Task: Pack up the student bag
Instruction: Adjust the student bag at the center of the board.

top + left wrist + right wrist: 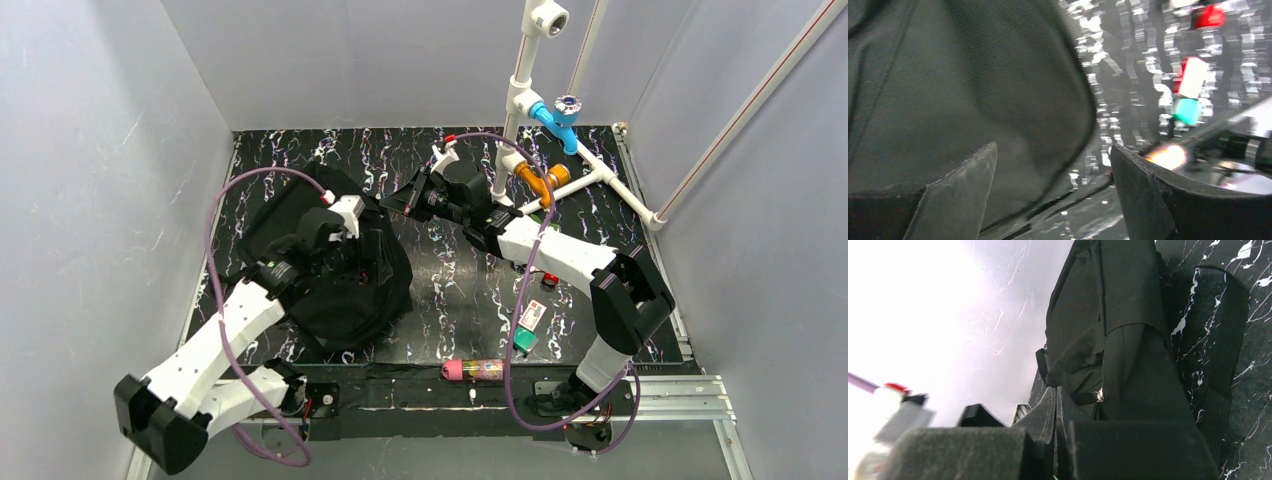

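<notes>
With left gripper [1053, 150] spread, bag [973, 85] directly ahead, and right gripper [1055, 395] pressed together just behind the zipper [1099, 396] (fabric pinch not confirmable), seize opposite rim edges, pull apart slowly, lift to widen the opening, and avoid dragging the bag.

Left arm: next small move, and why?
Probably shut the left gripper on the bag: its jaws stand open with the bag's edge between them. A hold there may help open it.
</notes>
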You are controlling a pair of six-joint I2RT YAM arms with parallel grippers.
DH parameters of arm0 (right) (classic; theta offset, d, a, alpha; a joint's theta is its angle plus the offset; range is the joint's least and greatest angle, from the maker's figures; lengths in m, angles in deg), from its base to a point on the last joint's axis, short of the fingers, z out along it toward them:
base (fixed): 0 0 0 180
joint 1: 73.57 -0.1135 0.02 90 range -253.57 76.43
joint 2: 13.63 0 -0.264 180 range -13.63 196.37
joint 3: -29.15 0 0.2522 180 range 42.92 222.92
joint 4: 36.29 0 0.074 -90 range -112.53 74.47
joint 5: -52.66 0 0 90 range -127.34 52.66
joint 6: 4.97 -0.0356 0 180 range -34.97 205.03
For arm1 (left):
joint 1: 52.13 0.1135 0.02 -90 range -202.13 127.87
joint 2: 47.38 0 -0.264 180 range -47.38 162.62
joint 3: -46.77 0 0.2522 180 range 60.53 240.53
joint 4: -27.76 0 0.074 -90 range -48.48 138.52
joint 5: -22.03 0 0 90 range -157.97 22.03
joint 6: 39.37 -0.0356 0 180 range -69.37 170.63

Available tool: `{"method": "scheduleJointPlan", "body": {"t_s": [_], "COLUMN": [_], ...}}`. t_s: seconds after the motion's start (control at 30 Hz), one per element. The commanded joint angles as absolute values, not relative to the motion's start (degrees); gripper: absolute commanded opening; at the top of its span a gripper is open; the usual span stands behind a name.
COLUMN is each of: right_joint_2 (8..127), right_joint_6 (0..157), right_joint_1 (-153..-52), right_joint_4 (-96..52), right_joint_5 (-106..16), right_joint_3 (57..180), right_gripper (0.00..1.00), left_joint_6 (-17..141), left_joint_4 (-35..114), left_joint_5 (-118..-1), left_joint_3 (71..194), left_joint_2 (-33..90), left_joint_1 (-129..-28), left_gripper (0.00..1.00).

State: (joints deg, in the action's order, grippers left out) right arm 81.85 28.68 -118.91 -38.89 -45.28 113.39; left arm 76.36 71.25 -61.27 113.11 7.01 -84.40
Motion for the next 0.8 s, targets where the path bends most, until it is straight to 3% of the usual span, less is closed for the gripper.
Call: {"method": "scheduleJointPlan", "body": {"t_s": [0.0, 0.1, 0.23, 0.43, 0.57, 0.7, 0.77], "right_joint_2": [80.5, 80.1, 80.2, 80.5, 80.0, 79.6, 79.6], "right_joint_6": [25.1, 26.3, 28.3, 29.9, 30.5, 30.4, 30.4], "right_joint_1": [-118.6, -118.5, -118.5, -118.6, -118.6, -118.5, -118.6], "right_joint_4": [-44.7, -43.2, -41.5, -40.5, -40.9, -40.7, -40.4], "right_joint_5": [-43.8, -42.2, -41.3, -40.9, -41.0, -41.0, -40.7], "right_joint_3": [117.1, 117.2, 118.1, 118.6, 118.4, 118.7, 118.8], "right_gripper": [0.01, 0.01, 0.01, 0.01, 0.01, 0.01, 0.01], "left_joint_6": [71.6, 71.7, 73.0, 78.0, 81.2, 79.9, 79.9], "left_joint_4": [78.3, 78.2, 78.3, 73.1, 69.2, 68.1, 68.1], "left_joint_5": [-75.4, -81.7, -84.7, -77.2, -87.2, -95.2, -97.9], "left_joint_3": [116.0, 116.3, 118.5, 115.9, 113.6, 114.0, 114.0], "left_joint_2": [12.8, 16.9, 21.1, 14.2, 11.0, 17.5, 20.4], "left_joint_1": [-86.8, -90.7, -93.1, -96.0, -101.4, -104.3, -104.3], "left_gripper": [0.83, 0.91, 0.91, 0.98, 0.98, 0.93, 0.83]}}
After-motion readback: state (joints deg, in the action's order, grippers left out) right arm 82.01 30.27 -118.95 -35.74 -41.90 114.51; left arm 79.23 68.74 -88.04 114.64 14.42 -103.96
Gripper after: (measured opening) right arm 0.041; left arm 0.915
